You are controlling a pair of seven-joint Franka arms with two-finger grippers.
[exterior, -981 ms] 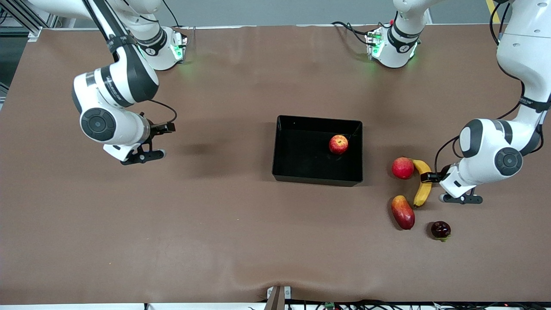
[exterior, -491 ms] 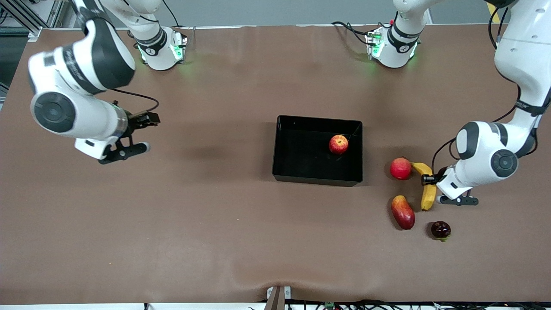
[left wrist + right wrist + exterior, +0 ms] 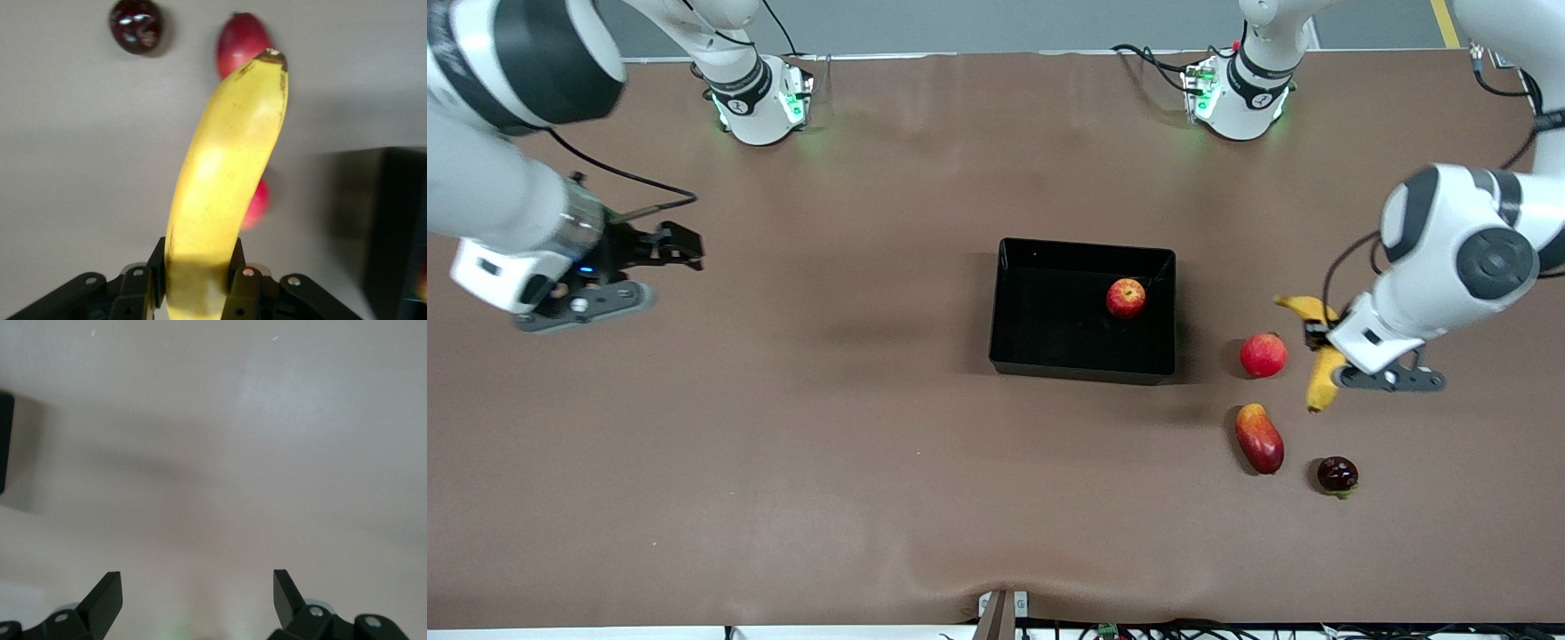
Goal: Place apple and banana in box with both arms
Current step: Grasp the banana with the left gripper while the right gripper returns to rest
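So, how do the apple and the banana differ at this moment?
The apple lies inside the box; the banana is outside it, clamped in the left gripper above the table. The apple is small, round and red with yellow; the banana is long, curved and yellow. Both are fruits.

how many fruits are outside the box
4: the banana held in the left gripper above the table; a red fruit beside the box; the mango and a dark fruit nearer the camera.
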